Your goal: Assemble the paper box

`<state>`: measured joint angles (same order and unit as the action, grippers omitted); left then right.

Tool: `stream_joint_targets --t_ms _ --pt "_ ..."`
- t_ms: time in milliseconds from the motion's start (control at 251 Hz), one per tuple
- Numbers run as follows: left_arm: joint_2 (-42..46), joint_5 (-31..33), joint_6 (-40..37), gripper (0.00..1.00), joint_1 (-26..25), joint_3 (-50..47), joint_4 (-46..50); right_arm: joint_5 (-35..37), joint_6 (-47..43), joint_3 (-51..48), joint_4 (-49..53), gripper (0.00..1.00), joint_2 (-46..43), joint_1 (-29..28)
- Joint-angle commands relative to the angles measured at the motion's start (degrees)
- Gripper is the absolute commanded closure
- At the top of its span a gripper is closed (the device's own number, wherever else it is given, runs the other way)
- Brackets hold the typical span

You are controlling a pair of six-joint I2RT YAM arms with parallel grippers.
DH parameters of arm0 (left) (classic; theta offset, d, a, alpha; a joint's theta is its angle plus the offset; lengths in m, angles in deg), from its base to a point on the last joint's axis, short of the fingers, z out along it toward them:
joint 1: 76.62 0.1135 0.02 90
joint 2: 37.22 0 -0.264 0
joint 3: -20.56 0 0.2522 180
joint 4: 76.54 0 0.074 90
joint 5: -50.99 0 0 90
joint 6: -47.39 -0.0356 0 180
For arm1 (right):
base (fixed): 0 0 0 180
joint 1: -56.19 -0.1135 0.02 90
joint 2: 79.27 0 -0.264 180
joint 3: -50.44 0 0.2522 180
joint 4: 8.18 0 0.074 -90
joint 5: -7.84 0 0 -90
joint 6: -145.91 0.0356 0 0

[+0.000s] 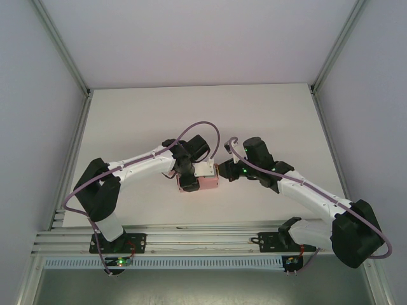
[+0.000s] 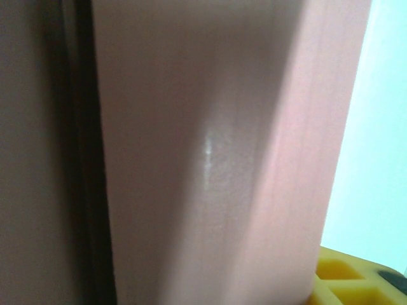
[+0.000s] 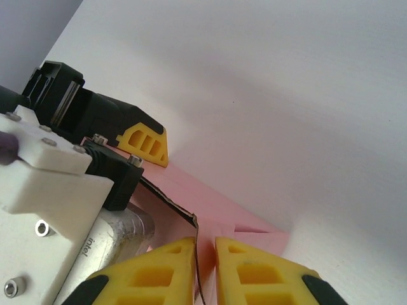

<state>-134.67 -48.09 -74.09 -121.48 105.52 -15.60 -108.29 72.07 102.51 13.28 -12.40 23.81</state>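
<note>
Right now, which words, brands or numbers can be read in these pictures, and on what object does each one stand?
"intel": on the silver camera body, running along its side, in the right wrist view.
The paper box: no print on the pink faces that show.
No other text, label or number can be read in these pictures.

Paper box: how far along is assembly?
Done: the paper box looks folded into a raised body with upright walls. In hand: the left gripper seems to hold it, jaws across the body; the right gripper has its jaws nearly closed about a flap edge. Remaining: that flap looks untucked; other closures are hidden.
</note>
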Motion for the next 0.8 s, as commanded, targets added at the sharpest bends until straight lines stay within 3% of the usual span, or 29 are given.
stream_joint_targets --t_ms 0,591,798 --pt "-0.56 -1.44 -0.67 0.46 0.74 0.25 0.01 -0.28 -1.02 0.54 0.82 0.83 -1.47 -0.01" --pt "-0.14 -1.29 -0.73 0.46 0.79 0.08 0.11 0.75 -2.42 0.89 1.92 0.81 0.80 0.04" --pt "-0.53 -1.01 -0.36 0.46 0.72 0.48 0.02 -1.24 -1.12 1.11 0.39 0.97 0.38 0.01"
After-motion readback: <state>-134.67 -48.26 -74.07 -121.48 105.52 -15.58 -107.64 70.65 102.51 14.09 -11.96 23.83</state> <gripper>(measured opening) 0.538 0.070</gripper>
